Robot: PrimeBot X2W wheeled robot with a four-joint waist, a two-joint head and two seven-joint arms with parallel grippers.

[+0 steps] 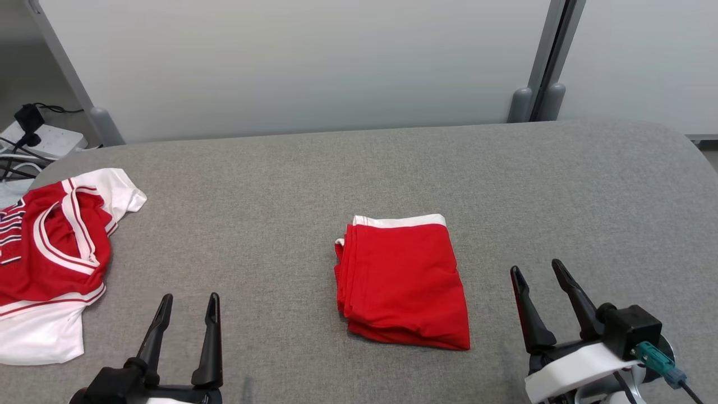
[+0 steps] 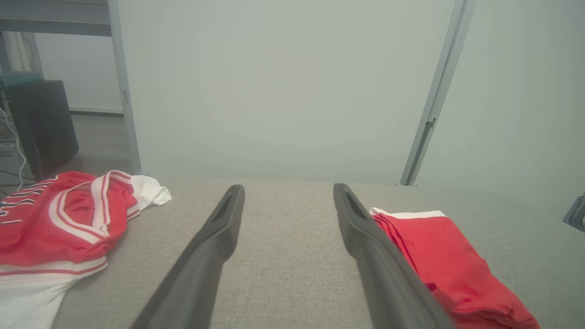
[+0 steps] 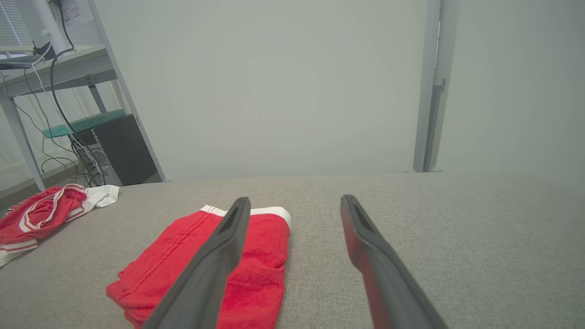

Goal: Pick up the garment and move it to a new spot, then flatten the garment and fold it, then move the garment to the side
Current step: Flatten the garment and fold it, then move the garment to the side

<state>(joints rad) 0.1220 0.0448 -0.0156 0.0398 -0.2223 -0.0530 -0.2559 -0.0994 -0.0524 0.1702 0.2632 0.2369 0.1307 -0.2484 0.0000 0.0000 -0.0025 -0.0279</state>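
I'm seeing the folded garment (image 1: pixel 401 280) lying mid-table (image 1: pixel 280 185), between the left gripper (image 1: pixel 190 297) and right gripper (image 1: pixel 535 266), both spread and empty. It's looking soft, light and floppy, so I'm aiming to pinch all layers at the near edge.

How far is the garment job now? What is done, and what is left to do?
Done: the red garment lies folded in a neat stack on the grey table. In hand: nothing; the left gripper and right gripper stand open, apart from it. Left: moving it to the side.
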